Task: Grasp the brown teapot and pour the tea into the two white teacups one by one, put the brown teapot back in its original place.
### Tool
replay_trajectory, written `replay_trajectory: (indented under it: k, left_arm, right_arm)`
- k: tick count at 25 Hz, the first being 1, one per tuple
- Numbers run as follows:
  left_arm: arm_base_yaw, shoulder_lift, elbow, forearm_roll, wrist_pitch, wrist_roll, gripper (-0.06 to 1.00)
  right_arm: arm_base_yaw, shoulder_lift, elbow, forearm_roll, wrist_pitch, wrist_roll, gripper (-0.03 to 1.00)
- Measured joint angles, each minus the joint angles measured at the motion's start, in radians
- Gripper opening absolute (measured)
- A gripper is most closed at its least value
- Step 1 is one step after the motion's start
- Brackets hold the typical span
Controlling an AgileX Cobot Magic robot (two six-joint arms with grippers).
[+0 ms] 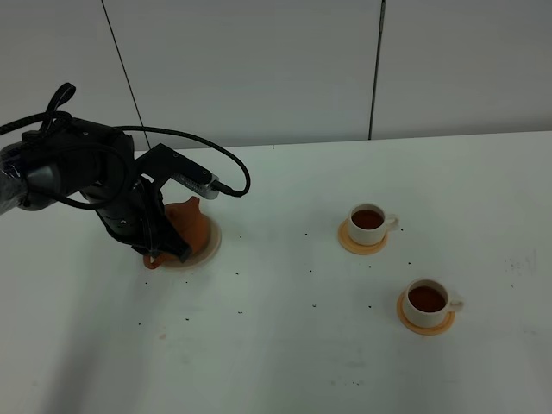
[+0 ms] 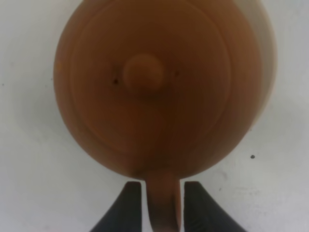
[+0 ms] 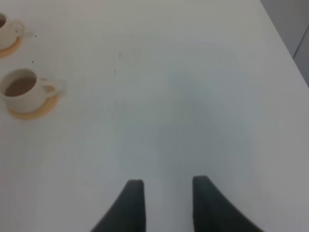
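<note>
The brown teapot [image 1: 188,224] [image 2: 154,87] sits upright with its lid on, resting on the pale saucer [image 1: 212,242] [image 2: 268,63] at the left of the table. My left gripper [image 1: 157,252] [image 2: 164,186] straddles its loop handle, a finger on each side with only a thin sliver of gap, so it stands open. Two white teacups [image 1: 369,221] [image 1: 427,300] stand on orange coasters at the right, both holding dark tea [image 1: 367,218]. The right wrist view shows my right gripper [image 3: 164,183] open over bare table, with the cups [image 3: 21,89] [image 3: 5,29] off to one side.
The white table [image 1: 285,345] carries small dark specks. A grey panelled wall [image 1: 259,69] runs along its back edge. The left arm's black cable [image 1: 224,164] loops above the teapot. In the right wrist view the table's edge [image 3: 285,43] shows.
</note>
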Motion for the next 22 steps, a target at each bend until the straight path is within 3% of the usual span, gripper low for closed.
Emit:
replay_trajectory:
  k: [22]
  left_arm:
    - [0.000,-0.015,-0.001,-0.001,-0.005,0.000,0.39]
  right_arm:
    - [0.000,0.000,0.000,0.000,0.000,0.000,0.24]
